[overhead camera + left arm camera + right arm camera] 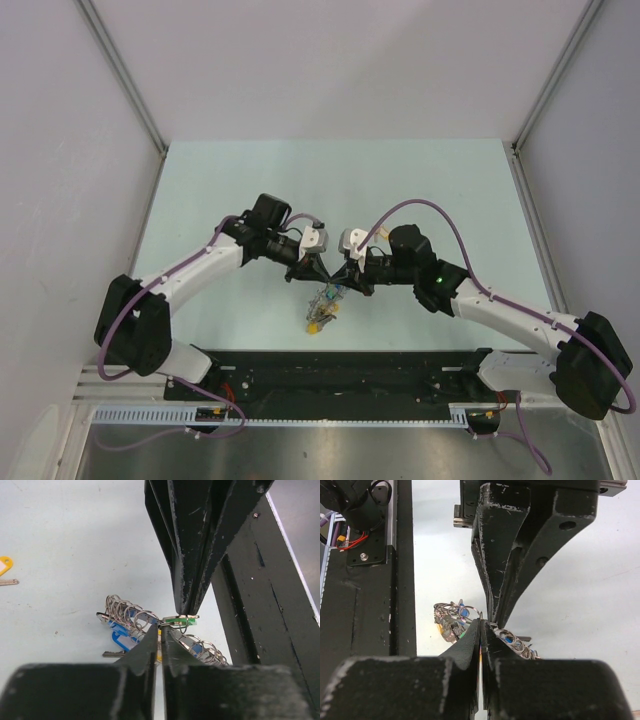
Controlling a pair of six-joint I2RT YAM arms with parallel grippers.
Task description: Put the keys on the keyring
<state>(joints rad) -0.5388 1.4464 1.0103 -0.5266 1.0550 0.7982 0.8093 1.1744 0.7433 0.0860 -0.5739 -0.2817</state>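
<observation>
The keyring (322, 306), a bundle of grey metal rings and keys with blue and yellow heads, hangs just above the table between both arms. My left gripper (318, 272) is shut on the ring's wire; in the left wrist view (161, 626) its tips pinch the wire beside the bundle (125, 615). My right gripper (346, 280) is shut on the ring's wire beside the green key (183, 620), where the two grippers meet tip to tip. The right wrist view shows my right gripper (482, 622) shut, with the bundle (451, 618) behind it. The yellow-orange key (4, 566) lies on the table, apart.
The black base rail (350, 372) runs along the near edge, in front of the bundle. The pale green table (330, 190) is walled by white panels at the back and both sides.
</observation>
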